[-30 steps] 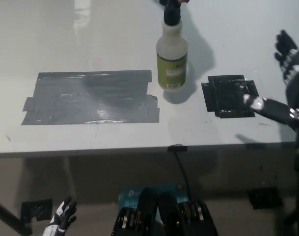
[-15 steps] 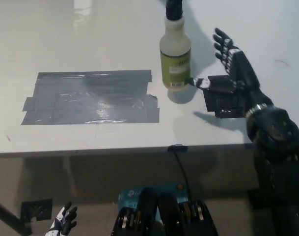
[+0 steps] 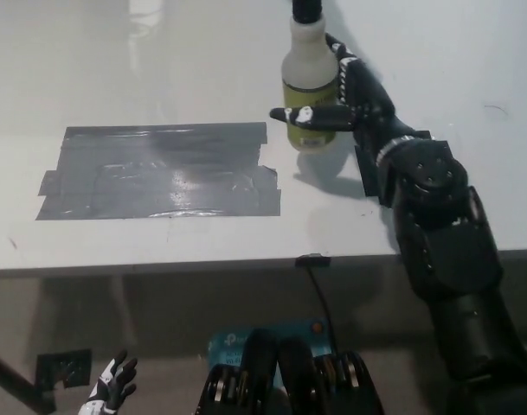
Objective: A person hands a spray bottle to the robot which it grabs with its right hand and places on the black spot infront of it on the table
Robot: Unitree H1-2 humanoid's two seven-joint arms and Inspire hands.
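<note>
Right hand (image 3: 354, 99) fingers open around spray bottle (image 3: 308, 86), upper centre; seat grip firmly before lifting. Left hand (image 3: 107, 393) idle, fingers apart, lower left.

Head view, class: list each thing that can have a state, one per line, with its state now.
spray bottle: upright, cap on, right hand open around it
right hand: open around spray bottle
left hand: low beside the table, holding nothing
black spot: mostly hidden by the right arm
</note>
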